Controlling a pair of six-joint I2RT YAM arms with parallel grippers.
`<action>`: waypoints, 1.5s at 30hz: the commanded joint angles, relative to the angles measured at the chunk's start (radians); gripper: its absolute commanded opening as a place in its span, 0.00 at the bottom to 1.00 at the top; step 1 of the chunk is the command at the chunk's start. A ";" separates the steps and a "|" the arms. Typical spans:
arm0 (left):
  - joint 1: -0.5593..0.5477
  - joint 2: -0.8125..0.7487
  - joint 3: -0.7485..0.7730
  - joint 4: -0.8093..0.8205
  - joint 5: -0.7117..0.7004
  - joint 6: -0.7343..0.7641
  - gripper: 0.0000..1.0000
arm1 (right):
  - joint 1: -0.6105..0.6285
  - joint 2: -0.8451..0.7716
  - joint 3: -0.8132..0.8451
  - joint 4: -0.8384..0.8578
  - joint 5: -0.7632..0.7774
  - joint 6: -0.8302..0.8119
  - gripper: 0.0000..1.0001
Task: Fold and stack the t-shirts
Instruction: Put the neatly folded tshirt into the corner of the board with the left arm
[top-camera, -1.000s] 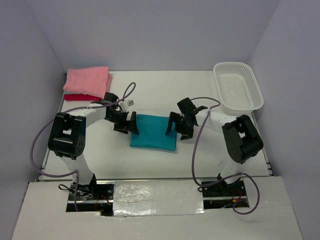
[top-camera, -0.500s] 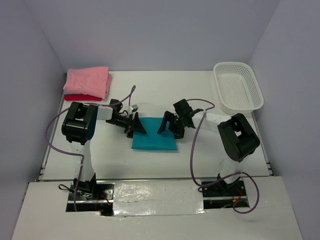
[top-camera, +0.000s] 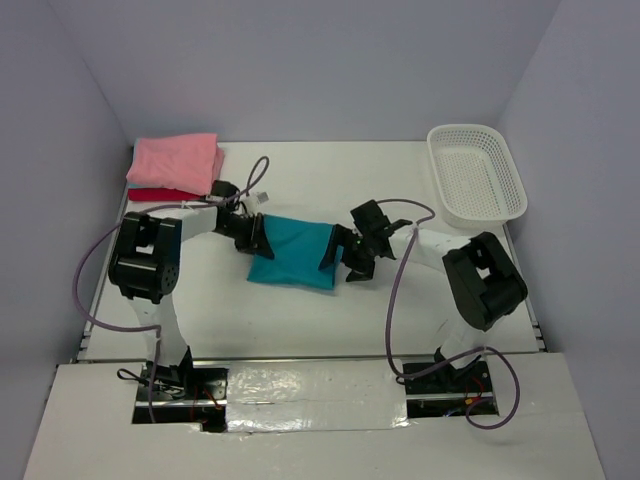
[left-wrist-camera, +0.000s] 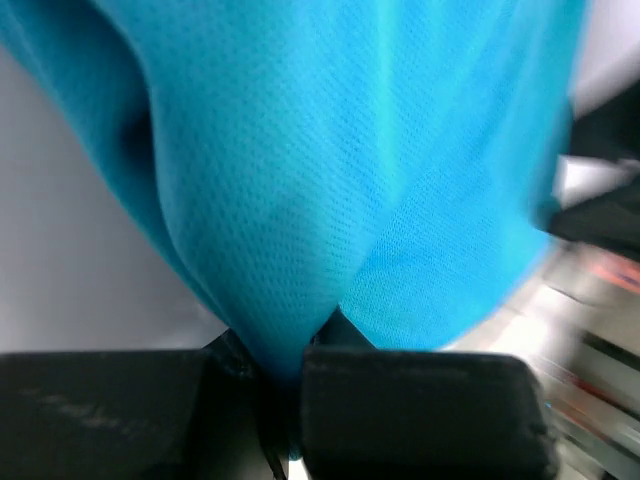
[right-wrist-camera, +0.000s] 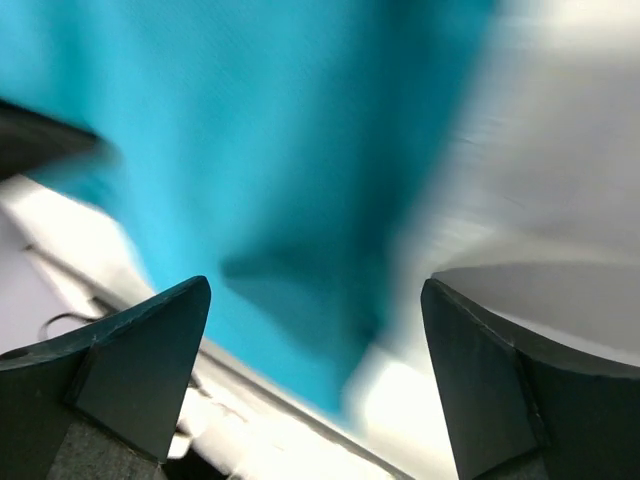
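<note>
Near the middle of the table (top-camera: 330, 180), the teal-blue shirt (top-camera: 295, 255) is found as a folded packet between the two grippers, its left edge bunched. That edge is pinched by the left gripper (top-camera: 255, 235) — in the left wrist view the fingers (left-wrist-camera: 400, 400) are pressed together with a tuck of cloth caught between them. The right gripper (top-camera: 338, 258) is held spread at the shirt's right edge. In the right wrist view nothing is seen between its fingers (right-wrist-camera: 130, 350), and the cloth lies beyond them.

The cloth is judged to be light, soft and limp. It will sag and unfold wherever it is not supported, and it may slip from a shallow pinch. A hold is best taken at a folded edge or corner, through all layers, with both sides lifted together so that the fold is kept.

At the far left corner a pink shirt (top-camera: 175, 158) is stacked, folded, on a red shirt (top-camera: 158, 194). Three shirts can be counted — one teal-blue, one pink, one red; a fourth cannot be made out. One white basket (top-camera: 436, 165) is seen at the far right, well apart from the shirts.
</note>
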 joint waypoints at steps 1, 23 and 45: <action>0.033 -0.082 0.160 -0.069 -0.370 0.212 0.00 | -0.029 -0.104 0.019 -0.155 0.098 -0.091 0.94; 0.100 0.314 1.239 -0.222 -1.089 0.697 0.00 | -0.072 -0.168 0.080 -0.362 0.242 -0.221 0.96; 0.416 0.355 1.323 -0.420 -0.798 0.694 0.00 | -0.069 -0.099 0.129 -0.384 0.208 -0.240 0.95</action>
